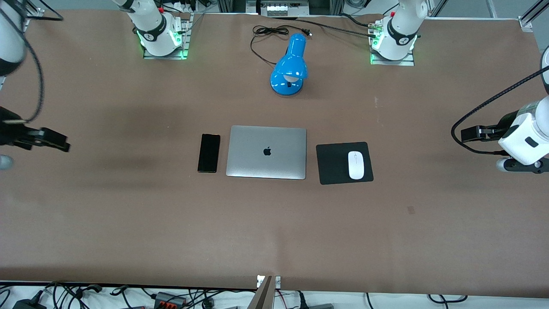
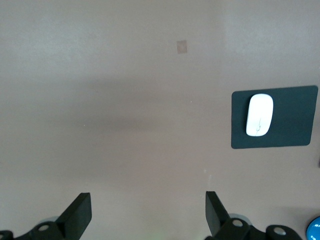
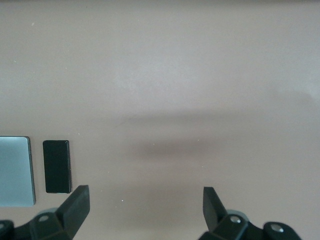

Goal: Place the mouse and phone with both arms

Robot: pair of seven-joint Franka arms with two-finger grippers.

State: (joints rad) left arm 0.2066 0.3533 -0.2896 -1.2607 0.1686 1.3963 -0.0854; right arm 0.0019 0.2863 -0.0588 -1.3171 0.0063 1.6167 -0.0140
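Note:
The white mouse (image 1: 356, 165) lies on a black mouse pad (image 1: 334, 165) beside the closed silver laptop (image 1: 266, 152), toward the left arm's end of the table. The black phone (image 1: 209, 152) lies flat beside the laptop, toward the right arm's end. My left gripper (image 2: 147, 196) is open and empty, up over bare table well away from the mouse (image 2: 259, 115). My right gripper (image 3: 145, 190) is open and empty, up over bare table well away from the phone (image 3: 56, 166). The left arm's hand (image 1: 523, 137) and the right arm's hand (image 1: 38, 138) show at the edges of the front view.
A blue desk lamp (image 1: 289, 64) with a black cord (image 1: 266, 36) stands farther from the front camera than the laptop, between the two arm bases. A small patch (image 1: 411, 209) marks the brown table cover (image 1: 274, 231) nearer to the front camera than the mouse pad.

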